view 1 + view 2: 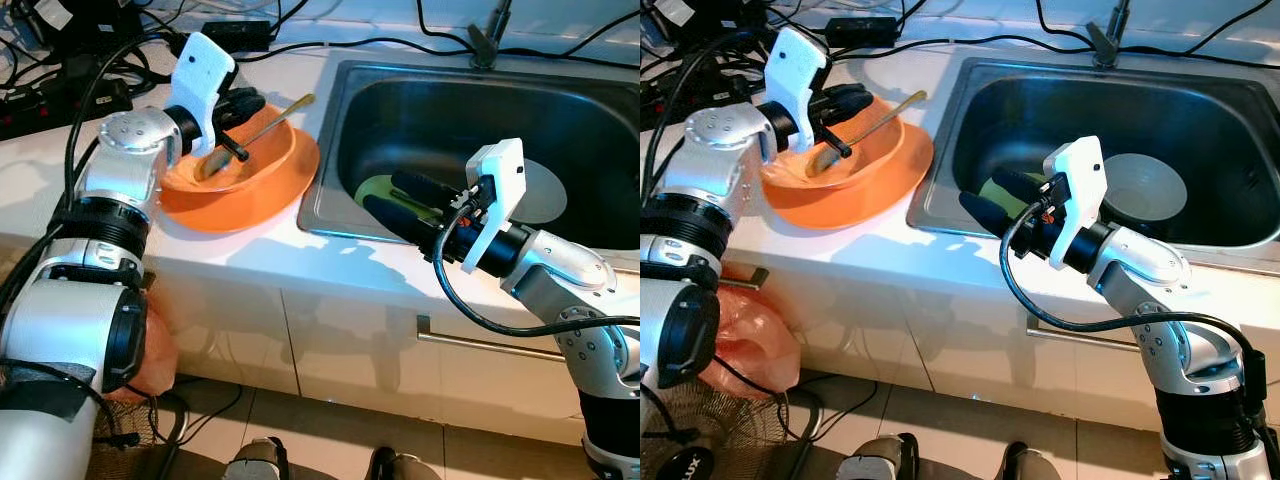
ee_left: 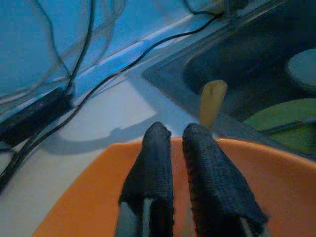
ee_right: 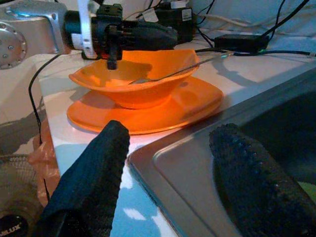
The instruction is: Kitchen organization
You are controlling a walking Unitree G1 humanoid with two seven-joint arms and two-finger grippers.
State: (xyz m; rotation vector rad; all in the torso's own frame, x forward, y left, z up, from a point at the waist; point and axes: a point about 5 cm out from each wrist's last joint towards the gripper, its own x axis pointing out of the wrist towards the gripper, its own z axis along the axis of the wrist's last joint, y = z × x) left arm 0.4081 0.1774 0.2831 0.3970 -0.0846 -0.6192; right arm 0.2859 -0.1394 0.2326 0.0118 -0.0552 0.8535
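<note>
Orange bowl (image 1: 262,165) sits on its matching orange plate (image 1: 285,195) on the white worktop (image 1: 250,260), just beside the left rim of the steel sink (image 1: 345,110), stacked, by the look of it, so the pair can be carried off as one. It is glossy, wide and shallow, with a curled lip, and a long gold spoon (image 1: 268,122) leans inside, handle slanting out over the rim toward the sink. Down in the basin, a green plate (image 1: 375,188) lies flat with a round grey lid or dish (image 1: 545,195) near it, likely waiting their turn. The left gripper (image 1: 232,105) reaches over the bowl's far rim, fingers (image 2: 158,168) pressed nearly together with just a slit between; they pinch neither the spoon nor the rim. The right gripper (image 3: 173,168) hovers over the sink's near-left corner, fingers spread wide, holding nothing and pointing at the bowl, seemingly ready to help. Black cables (image 1: 100,60) clutter the back of the worktop.
</note>
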